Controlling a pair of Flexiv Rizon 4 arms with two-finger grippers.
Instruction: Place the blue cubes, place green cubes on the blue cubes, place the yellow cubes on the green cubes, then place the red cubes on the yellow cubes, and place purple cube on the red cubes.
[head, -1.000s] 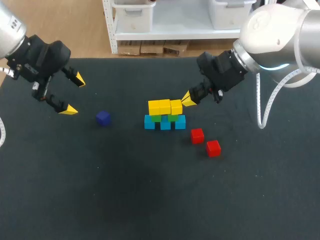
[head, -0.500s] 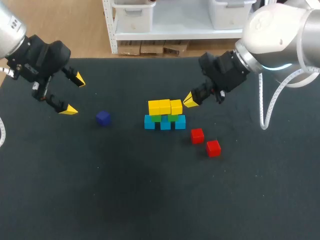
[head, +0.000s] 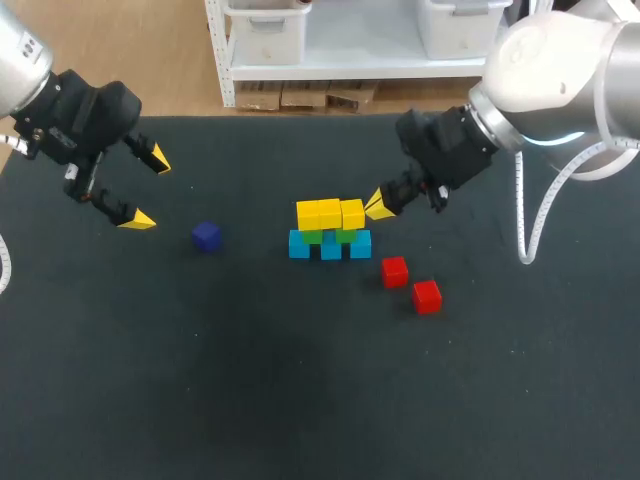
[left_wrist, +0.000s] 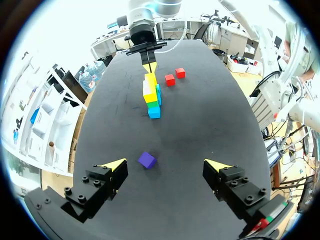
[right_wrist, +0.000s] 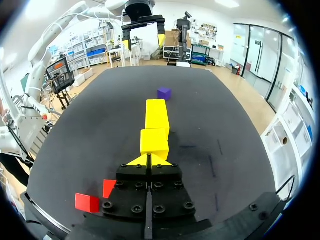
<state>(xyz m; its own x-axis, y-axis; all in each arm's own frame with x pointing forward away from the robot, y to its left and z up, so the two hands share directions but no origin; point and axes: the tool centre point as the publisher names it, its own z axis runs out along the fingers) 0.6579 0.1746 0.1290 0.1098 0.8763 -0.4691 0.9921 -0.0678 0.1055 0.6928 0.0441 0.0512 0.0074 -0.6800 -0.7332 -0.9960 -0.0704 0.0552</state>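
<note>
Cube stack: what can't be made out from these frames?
Small green cubes: head view, mostly covered by the small yellow cubes; in the right wrist view those hide them and the light blue cubes.
Right end effector touching the nearest yellow cube or not: head view, too close to tell.
One small red cube: right wrist view, partly behind the end effector's black body.
Left wrist view: stack end-on, cubes per layer uncountable.

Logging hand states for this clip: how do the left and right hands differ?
The left hand is open wide; the right hand is shut, with nothing in it. The left hand hangs off to the side, apart from the purple cube; the right hand is close beside the yellow cubes. Both are empty and yellow-tipped.
</note>
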